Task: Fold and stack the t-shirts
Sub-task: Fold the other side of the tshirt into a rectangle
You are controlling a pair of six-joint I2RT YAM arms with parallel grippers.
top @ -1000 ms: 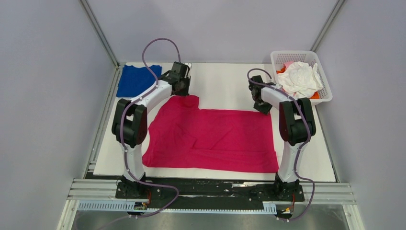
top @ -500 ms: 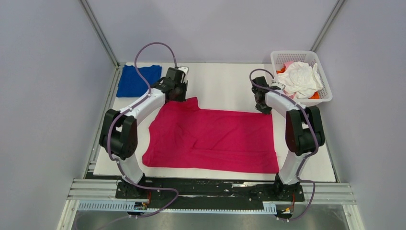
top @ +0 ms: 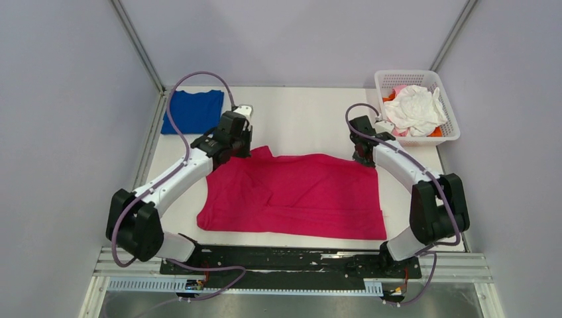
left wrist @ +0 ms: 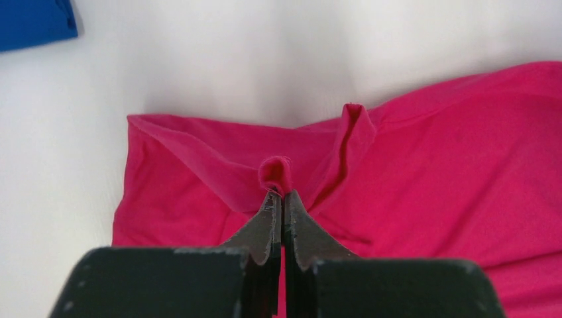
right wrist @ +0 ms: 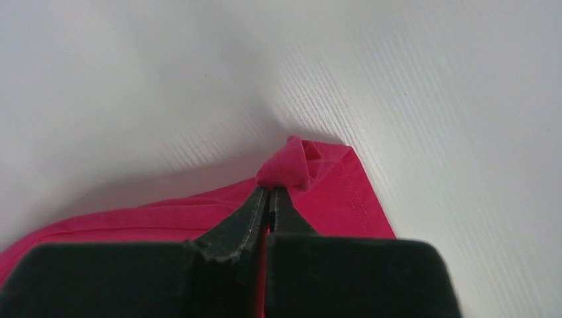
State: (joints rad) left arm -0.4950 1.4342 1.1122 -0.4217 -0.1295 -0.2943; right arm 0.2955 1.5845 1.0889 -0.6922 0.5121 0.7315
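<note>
Grey panel walls [top: 285, 40] close round a white worktop [top: 305, 112], with an aluminium rail [top: 142, 165] running along its 9 o'clock side. At the 2 o'clock corner sits a white plastic lattice basket [top: 381, 78]. A crumpled white t-shirt [top: 414, 106] fills most of it and heaps above the rim. A pale pink t-shirt [top: 399, 89] shows at the basket's far side and an orange t-shirt [top: 435, 132] at its near right corner. At the 10 o'clock corner a royal blue t-shirt [top: 193, 111] lies flat as a neat rectangle, its left edge close to the rail.

The magenta-pink t-shirt [top: 298, 195] is spread over the middle of the worktop, toward 6 o'clock. The left end effector [left wrist: 281, 199] has its fingers pressed together on a small roll of this cloth at the shirt's 11 o'clock corner, and creases fan out from the pinch. The right end effector [right wrist: 268, 192] is clamped the same way on a bunched tip at the 1 o'clock corner, where a stitched hem runs off toward 6 o'clock.

The shirt's near hem lies just inside the worktop's 6 o'clock edge. Bare worktop shows across the whole 12 o'clock band beyond the shirt's far edge, between the royal blue t-shirt and the lattice basket. Narrower bare strips flank the shirt at 3 and 9 o'clock. The royal blue t-shirt is well apart from the magenta one. The basket stands near the right arm, not touching it.
</note>
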